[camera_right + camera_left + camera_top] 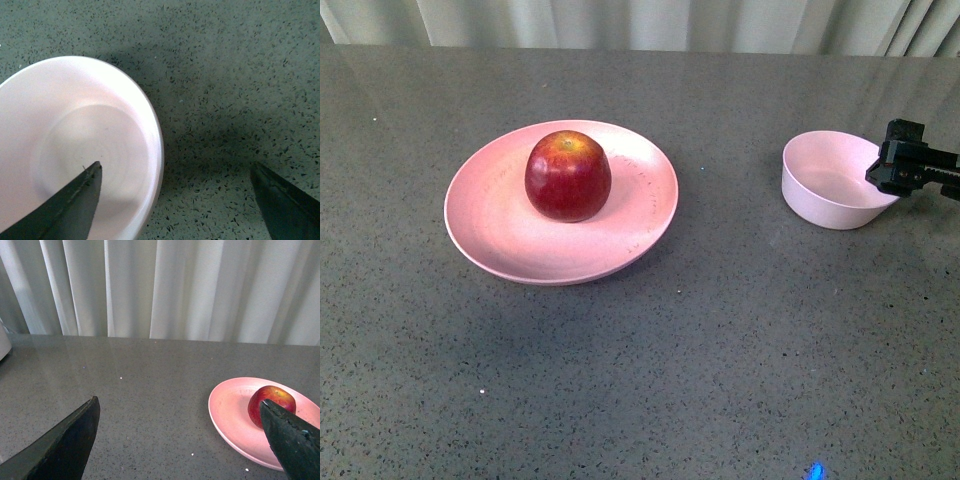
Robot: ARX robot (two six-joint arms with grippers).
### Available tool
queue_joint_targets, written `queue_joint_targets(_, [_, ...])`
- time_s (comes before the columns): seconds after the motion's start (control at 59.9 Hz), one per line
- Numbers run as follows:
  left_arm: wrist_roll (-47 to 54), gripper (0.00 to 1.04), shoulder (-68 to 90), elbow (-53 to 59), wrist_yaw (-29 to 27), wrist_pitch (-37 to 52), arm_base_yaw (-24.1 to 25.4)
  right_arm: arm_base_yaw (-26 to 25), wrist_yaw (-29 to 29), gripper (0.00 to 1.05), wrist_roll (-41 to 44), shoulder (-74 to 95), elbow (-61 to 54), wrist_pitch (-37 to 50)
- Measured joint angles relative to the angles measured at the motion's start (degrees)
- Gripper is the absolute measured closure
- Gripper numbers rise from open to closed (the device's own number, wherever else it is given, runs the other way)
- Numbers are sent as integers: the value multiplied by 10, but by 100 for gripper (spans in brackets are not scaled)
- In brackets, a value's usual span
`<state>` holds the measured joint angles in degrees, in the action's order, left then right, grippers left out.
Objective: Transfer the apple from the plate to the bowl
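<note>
Apple (568,175) sits on plate (490,235), a bit behind plate's ctr, stem dip up w/ yellow-orange patch showing. Plate rests on grey speckled table (720,350), left of ctr in front view. Bowl (825,190) stands upright and empty, well apart from plate, over on robot's right side.

Right gripper (175,200) is at bowl's right rim, jaws wide apart and empty. In right wrist view one finger (65,205) hangs over bowl's inside and the other over bare table outside the rim, so the pair straddles the rim. Can't tell whether either finger touches the bowl. Front view shows only the black end of that arm, overlapping bowl's right edge.

Left gripper (175,440) shows only in left wrist view: jaws wide apart, empty, above table, w/ apple & plate beyond one finger, partly hidden by it. Pale curtain (640,25) hangs behind table's far edge.
</note>
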<state>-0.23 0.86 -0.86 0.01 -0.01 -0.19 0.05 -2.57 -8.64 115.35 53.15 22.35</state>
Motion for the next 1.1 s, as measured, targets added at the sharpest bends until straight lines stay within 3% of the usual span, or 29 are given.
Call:
queue_joint_targets(0.334, [0, 9, 0, 0, 0, 0, 0, 13, 4, 77, -28, 12, 22, -15])
queue_joint_targets(0.468, [0, 9, 0, 0, 0, 0, 0, 21, -3, 103, -43, 9, 28, -28])
queue_joint_targets(1.102, [0, 9, 0, 0, 0, 0, 0, 89, -34, 103, -73, 1, 41, -49])
